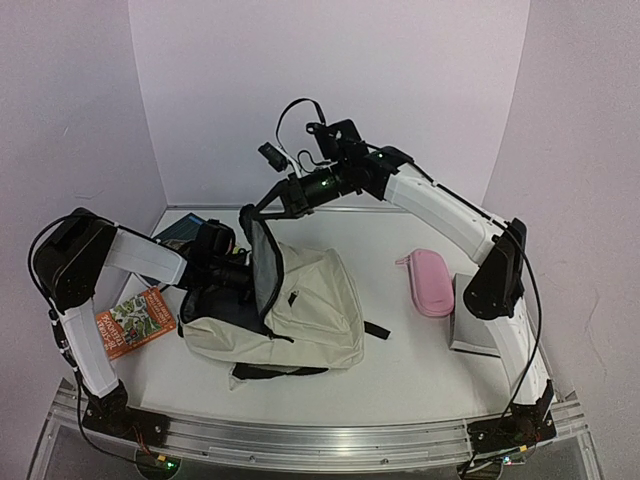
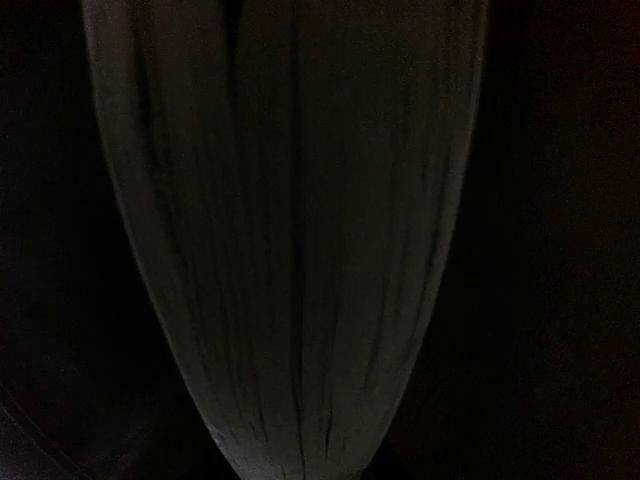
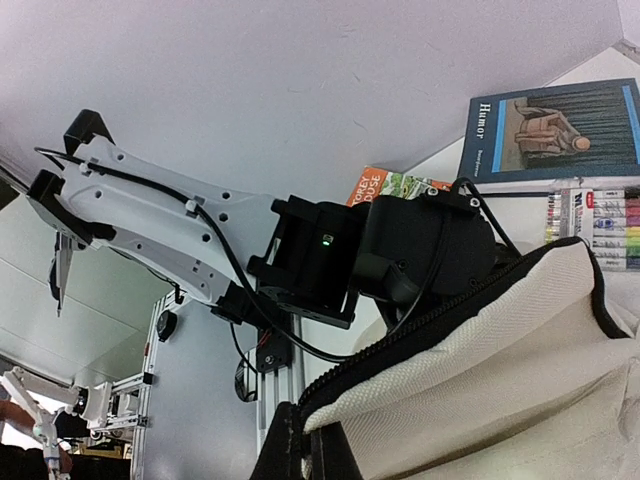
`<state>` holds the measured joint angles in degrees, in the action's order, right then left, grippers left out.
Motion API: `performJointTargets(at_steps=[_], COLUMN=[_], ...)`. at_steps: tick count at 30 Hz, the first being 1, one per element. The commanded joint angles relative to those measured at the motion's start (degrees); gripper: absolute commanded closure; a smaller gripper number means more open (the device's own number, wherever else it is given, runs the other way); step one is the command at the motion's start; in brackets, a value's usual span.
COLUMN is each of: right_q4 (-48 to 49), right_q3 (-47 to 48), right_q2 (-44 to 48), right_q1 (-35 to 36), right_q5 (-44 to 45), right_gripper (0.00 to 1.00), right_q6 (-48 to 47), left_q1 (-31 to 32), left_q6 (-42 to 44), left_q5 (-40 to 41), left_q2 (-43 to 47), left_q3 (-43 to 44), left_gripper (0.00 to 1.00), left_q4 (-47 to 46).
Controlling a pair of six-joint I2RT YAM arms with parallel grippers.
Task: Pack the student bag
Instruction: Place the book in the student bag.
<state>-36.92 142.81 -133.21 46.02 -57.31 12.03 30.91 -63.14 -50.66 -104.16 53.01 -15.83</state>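
Your right claw (image 3: 305,442) is clamped on the large cream fabric backpack's (image 1: 310,310) black-zippered rim, mouth facing the nearer left claw (image 1: 238,272), buried inside: open or closed, you can't tell.

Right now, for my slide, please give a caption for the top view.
Right hand holds the bag open by its flap; left arm reaches inside.

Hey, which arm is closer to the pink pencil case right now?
Right. The right arm has its elbow just beside the case, on its right in the top view; the left arm is on the far side of the bag.
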Motion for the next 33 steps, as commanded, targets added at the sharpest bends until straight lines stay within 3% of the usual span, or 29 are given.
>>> performJointTargets(at_steps=[1,7,12,16,23,28,33], right_q4=[3.58,2.01,-5.61,-7.33,-6.07,-3.8,-2.52], right_q3=[-1.0,-4.23,-7.24,-5.1,10.98,9.46,8.89], right_q2=[4.5,6.74,7.96,6.32,-2.69,-1.62,-1.53], right_q1=[-0.72,-5.97,-11.09,-11.5,-7.36,-3.66,-2.32], right_q5=[-1.0,2.64,11.21,10.72,8.84,9.8,9.42], right_gripper=[1.0,1.0,1.0,1.0,1.0,1.0,1.0], right_q6=[-2.07,-0.34,-5.1,-6.02,-3.7,-6.75,-7.64], left_q1=[-2.06,-4.75,-5.13,-3.65,-0.27,0.64,0.91], left_q6=[-0.76,-4.17,-4.28,-0.4,-3.13,-9.7,-16.03], left_q5=[5.65,23.09,28.98,23.13,12.65,6.11,6.01], left_q2=[1.74,5.8,7.97,6.15,-0.31,-6.77,-13.11], left_q3=[0.64,-4.89,-5.87,-2.25,2.72,5.36,6.15], left_gripper=[1.0,1.0,1.0,1.0,1.0,1.0,1.0], left_q4=[-4.84,3.02,7.4,3.41,-12.22,-24.85,-35.34])
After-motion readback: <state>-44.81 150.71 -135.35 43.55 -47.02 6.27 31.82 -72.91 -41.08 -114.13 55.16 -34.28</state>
